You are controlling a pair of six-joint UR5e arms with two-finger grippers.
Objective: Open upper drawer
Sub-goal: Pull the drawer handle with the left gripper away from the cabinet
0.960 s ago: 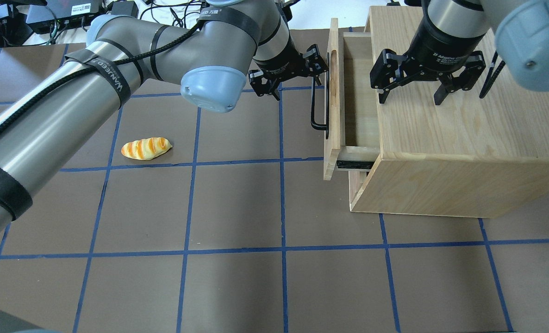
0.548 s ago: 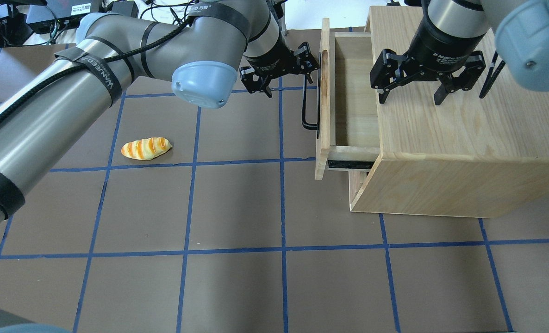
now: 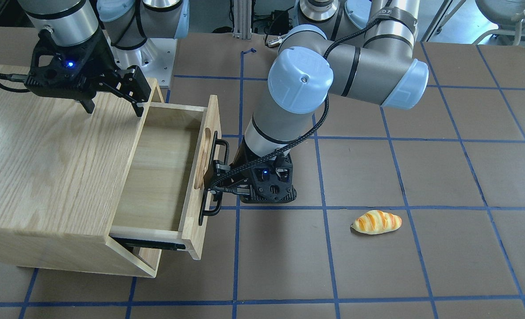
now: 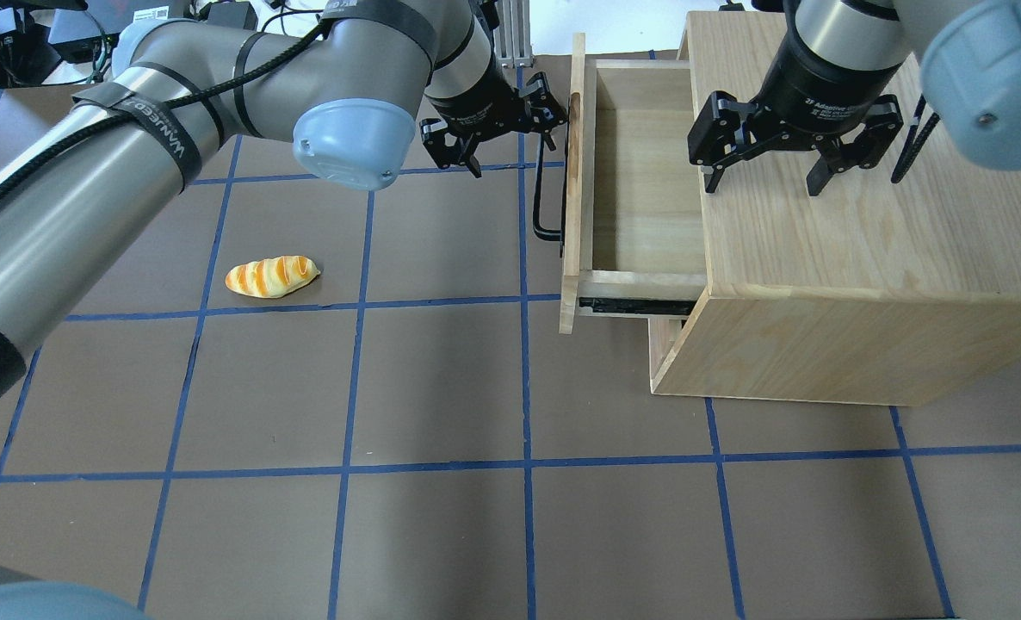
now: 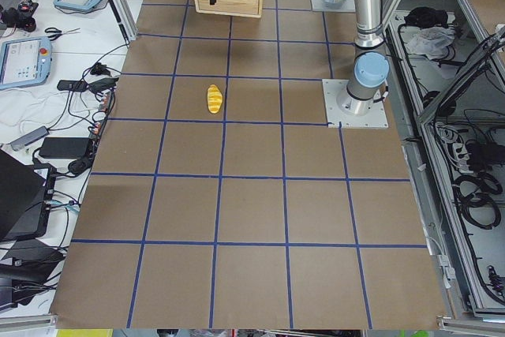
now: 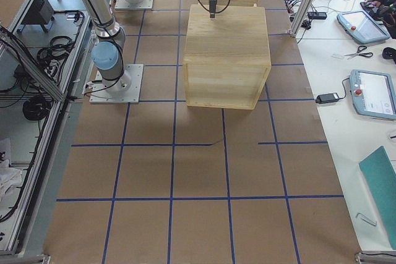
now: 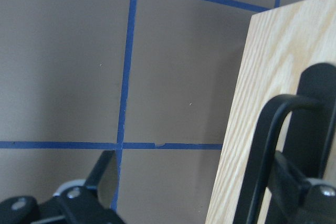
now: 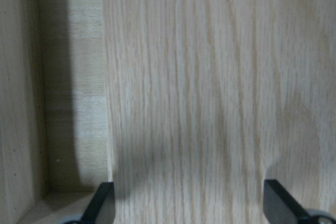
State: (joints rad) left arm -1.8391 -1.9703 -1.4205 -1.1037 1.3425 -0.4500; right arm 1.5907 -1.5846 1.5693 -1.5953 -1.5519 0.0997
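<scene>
The upper drawer (image 4: 640, 172) stands pulled well out of the oak box (image 4: 863, 258), and its inside is bare. Its front panel (image 3: 207, 168) bears a long black bar handle (image 4: 547, 198) and an oval notch. My left gripper (image 4: 510, 138) is open beside the front panel, with one finger (image 7: 294, 182) hooked behind the handle (image 7: 262, 145) and the other finger (image 7: 105, 171) out over the mat. My right gripper (image 4: 764, 187) is open and empty just above the box top (image 3: 45, 155), near its drawer-side edge.
A toy bread loaf (image 4: 271, 276) lies on the brown mat to the left of the drawer; it also shows in the front-facing view (image 3: 376, 222). The mat has blue tape grid lines. Cables and electronics (image 4: 114, 26) sit beyond the far edge.
The left gripper has moved left with a finger behind the handle, and the upper drawer has slid further out of the box. The right gripper has not moved.
</scene>
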